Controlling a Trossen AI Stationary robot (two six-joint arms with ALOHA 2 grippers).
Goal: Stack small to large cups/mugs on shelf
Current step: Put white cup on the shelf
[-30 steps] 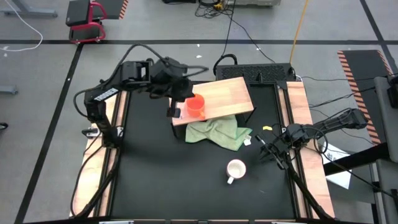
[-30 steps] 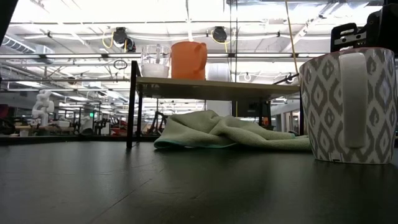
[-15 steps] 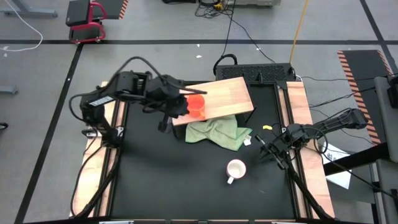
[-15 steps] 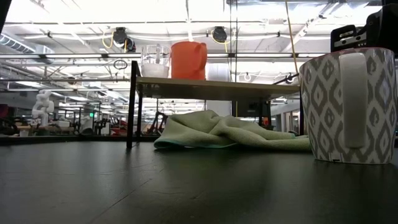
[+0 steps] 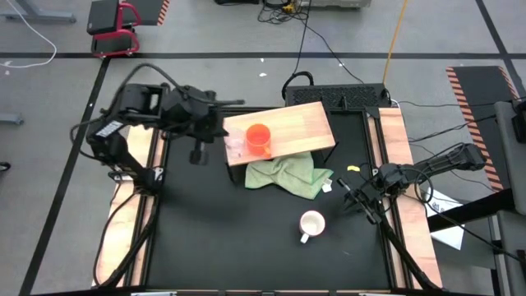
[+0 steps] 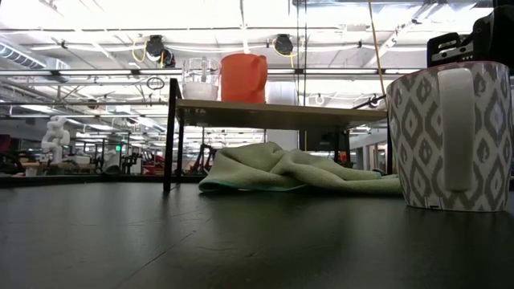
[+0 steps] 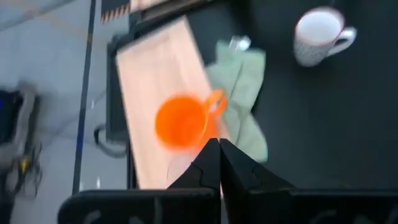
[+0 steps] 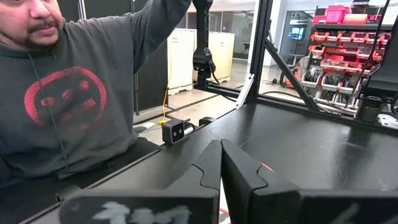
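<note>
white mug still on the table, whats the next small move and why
Probably send the shut, empty left gripper back to the left, away from the shelf. The glass cup and orange mug stand on the shelf; the white mug sits on the black table.

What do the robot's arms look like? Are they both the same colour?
Yes, both are black. The left arm has jointed segments, a looping black cable and a white label. The right arm is thinner-looking, with cables near its gripper. The left gripper has dark, pointed jaws.

White mug (image 6: pixel 450 135) cut off by low view's right edge; left wrist view blurred.
</note>
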